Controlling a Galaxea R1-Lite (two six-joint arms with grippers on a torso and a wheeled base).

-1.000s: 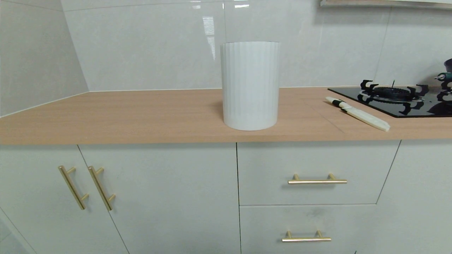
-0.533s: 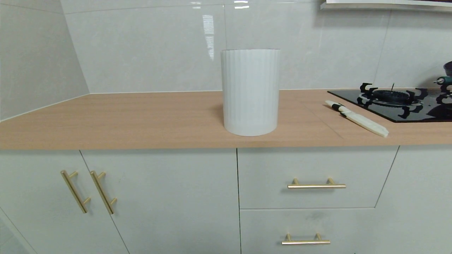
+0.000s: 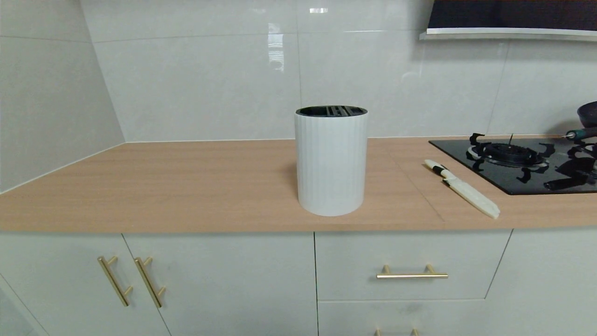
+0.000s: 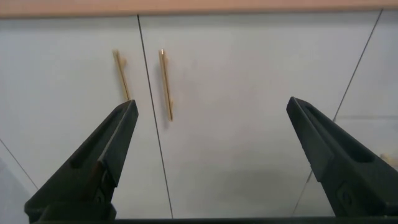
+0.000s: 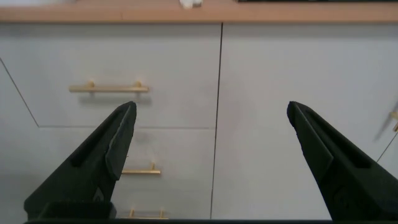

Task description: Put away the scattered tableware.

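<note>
now the whole head view has shifted, so the camera moved, not the things, and the slotted black top of the white ribbed holder (image 3: 331,163) has come into sight on the counter (image 3: 186,186). the knife (image 3: 461,189) lies flat beside the hob (image 3: 513,163), apart from the holder. the left gripper (image 4: 211,104) and right gripper (image 5: 211,106) both gape empty, facing the cabinet fronts, so the pick-up seems not yet begun.

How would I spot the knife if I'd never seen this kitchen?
Find the wooden counter and the black hob at its right end. Between the hob and the tall white holder lies the knife. It is the only thing lying flat: cream, with a black band on its handle.
</note>
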